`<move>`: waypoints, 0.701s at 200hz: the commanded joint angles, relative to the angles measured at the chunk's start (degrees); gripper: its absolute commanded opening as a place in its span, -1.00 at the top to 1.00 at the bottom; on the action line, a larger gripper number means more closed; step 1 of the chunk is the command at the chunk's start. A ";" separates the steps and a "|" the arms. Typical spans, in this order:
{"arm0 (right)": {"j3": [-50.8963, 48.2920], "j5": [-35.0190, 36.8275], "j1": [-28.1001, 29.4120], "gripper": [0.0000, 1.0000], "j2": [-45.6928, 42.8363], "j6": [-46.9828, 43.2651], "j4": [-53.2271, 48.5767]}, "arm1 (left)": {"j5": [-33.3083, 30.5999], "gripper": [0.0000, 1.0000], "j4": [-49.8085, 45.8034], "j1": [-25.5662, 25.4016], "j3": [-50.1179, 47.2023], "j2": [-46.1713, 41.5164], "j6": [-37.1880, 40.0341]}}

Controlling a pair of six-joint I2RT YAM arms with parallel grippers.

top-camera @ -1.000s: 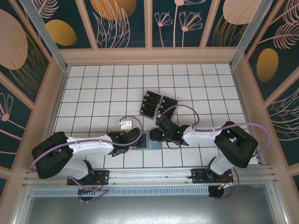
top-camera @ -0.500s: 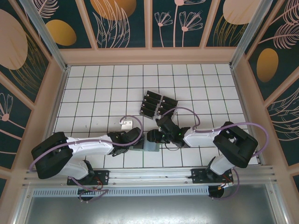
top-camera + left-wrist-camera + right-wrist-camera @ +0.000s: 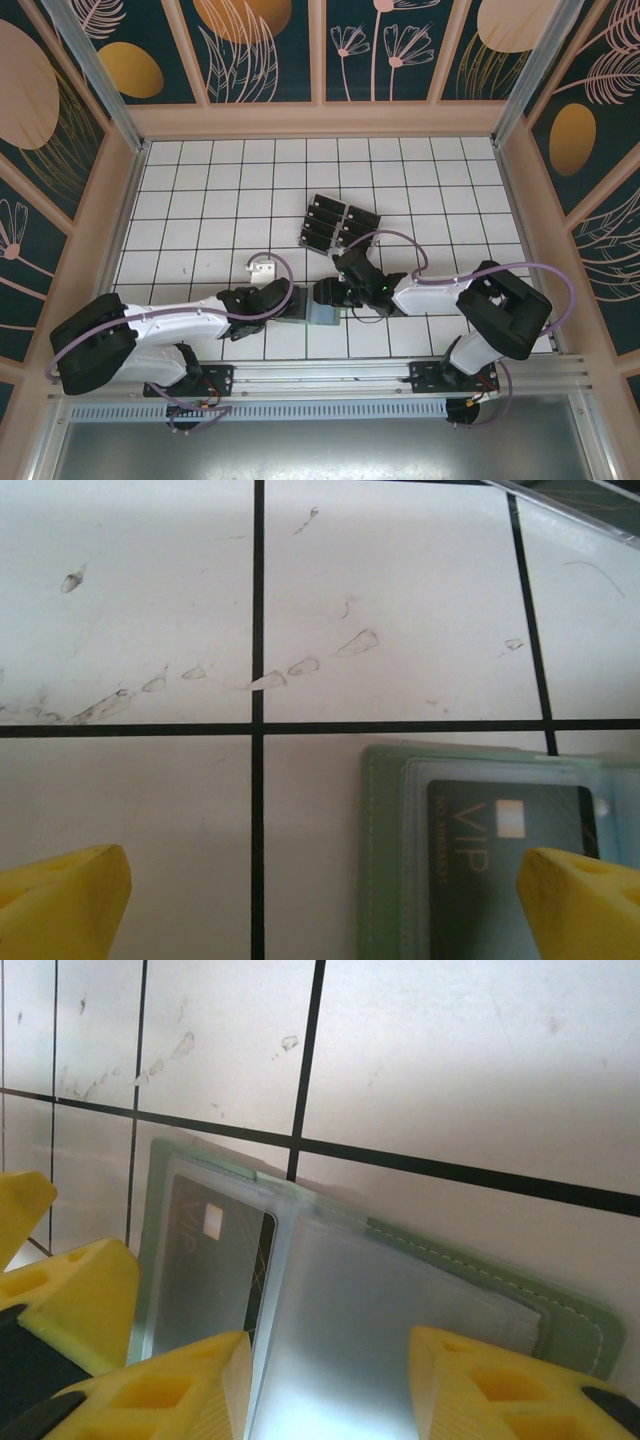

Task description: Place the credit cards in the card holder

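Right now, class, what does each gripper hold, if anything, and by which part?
The left gripper holds nothing, its jaws wide open. The right gripper straddles the card holder at its clear sleeve; whether it grips cannot be told.

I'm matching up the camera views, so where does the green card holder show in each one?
Top external: card holder just below centre.
Left wrist: lower right.
Right wrist: lower centre.
Shared landmark: VIP card in its pocket, seen in both wrist views.
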 commanded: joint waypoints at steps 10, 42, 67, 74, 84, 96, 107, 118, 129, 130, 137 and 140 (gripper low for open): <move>1.52 1.67 0.70 0.07 1.29 -0.38 -2.29 | 1.07 -0.97 1.09 -0.05 -1.96 -1.57 0.19; 4.30 0.85 0.74 0.08 4.05 -1.14 -2.56 | 1.72 -0.98 1.79 -0.03 -2.18 -1.32 0.80; 6.80 0.96 0.64 0.09 5.53 -2.05 -3.80 | 2.45 -0.98 2.54 -0.02 -1.93 -1.05 1.24; 7.25 1.09 0.62 0.09 5.27 -2.23 -4.36 | 2.55 -0.98 2.61 -0.03 -1.76 -0.93 1.46; 7.97 1.65 0.53 0.09 4.52 -2.68 -5.68 | 2.49 -0.97 2.71 -0.02 -1.60 -0.90 1.51; 8.64 2.85 0.53 0.09 3.04 -3.31 -7.84 | 2.39 -0.98 2.81 -0.03 -1.49 -1.06 1.59; 8.90 4.03 0.60 0.09 1.27 -3.72 -9.64 | 2.21 -0.98 2.89 -0.02 -1.49 -1.22 1.51; 8.89 5.12 0.59 0.09 -0.54 -3.96 -11.43 | 2.04 -0.98 2.90 -0.02 -1.78 -1.49 1.22; 8.68 6.33 0.71 0.09 -2.35 -3.99 -12.96 | 2.03 -0.98 3.07 -0.02 -1.99 -1.67 1.01; 8.63 6.44 0.70 0.09 -2.55 -3.97 -13.03 | 2.08 -0.98 3.11 -0.02 -1.96 -1.71 0.99; 8.20 6.96 0.78 0.09 -3.64 -3.91 -13.78 | 2.14 -0.97 3.23 -0.02 -2.10 -1.67 0.99; 8.08 7.27 0.88 0.08 -4.14 -3.82 -14.07 | 2.22 -0.98 3.24 -0.02 -2.17 -1.64 0.98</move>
